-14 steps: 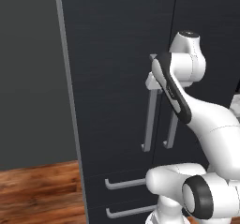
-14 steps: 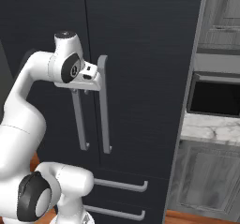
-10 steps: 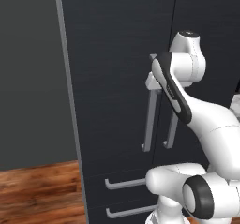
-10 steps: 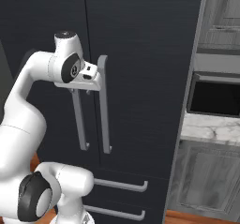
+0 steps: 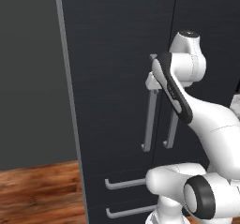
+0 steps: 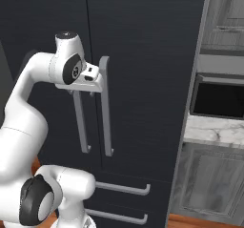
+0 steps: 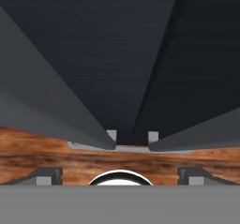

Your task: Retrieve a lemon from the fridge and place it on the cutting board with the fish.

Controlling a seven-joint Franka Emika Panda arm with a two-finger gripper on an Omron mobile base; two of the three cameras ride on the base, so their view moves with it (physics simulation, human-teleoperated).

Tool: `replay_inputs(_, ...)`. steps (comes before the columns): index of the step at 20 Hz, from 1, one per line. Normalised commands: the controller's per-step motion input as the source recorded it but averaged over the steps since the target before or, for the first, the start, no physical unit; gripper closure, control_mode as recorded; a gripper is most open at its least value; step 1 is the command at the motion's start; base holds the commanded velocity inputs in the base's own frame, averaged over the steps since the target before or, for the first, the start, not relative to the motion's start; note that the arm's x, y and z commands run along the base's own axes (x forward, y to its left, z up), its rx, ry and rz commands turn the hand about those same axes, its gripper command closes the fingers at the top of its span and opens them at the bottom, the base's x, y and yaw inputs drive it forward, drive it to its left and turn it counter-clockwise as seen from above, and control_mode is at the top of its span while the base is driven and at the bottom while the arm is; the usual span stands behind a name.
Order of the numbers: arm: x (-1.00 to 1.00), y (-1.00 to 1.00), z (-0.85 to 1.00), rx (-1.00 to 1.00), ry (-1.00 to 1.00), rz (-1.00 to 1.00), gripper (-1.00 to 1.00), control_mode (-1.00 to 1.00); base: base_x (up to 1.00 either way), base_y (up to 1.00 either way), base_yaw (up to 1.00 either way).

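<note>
Nothing has shifted over the last moment: arm parked, fridge [image 5: 117, 78] doors both shut. Left to right in the right base view: white arm, then gripper [image 6: 93, 79] at the top of the two bar handles [image 6: 106, 108], then oven and cupboards. Jaws spread wide, holding nothing. Lemon presumably inside the fridge, unseen. No progress yet; door pull probably next

Dark grey wall [image 5: 28, 78], wood floor [image 5: 37, 190], grey cupboards [image 6: 209, 189], marbled counter [image 6: 214, 134]
</note>
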Motion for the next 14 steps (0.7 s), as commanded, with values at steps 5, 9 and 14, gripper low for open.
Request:
replay_inputs(5, 0.00, 0.00, 0.00, 0.00, 0.00, 0.00, -1.00, 1.00, -0.33, -0.11, 0.00)
replay_inputs(9, 0.00, 0.00, 0.00, 0.00, 0.00, 0.00, -1.00, 1.00, -0.46, -0.18, 0.00)
replay_inputs(14, 0.00, 0.00, 0.00, 0.00, 0.00, 0.00, -1.00, 1.00, -0.45, -0.14, 0.00)
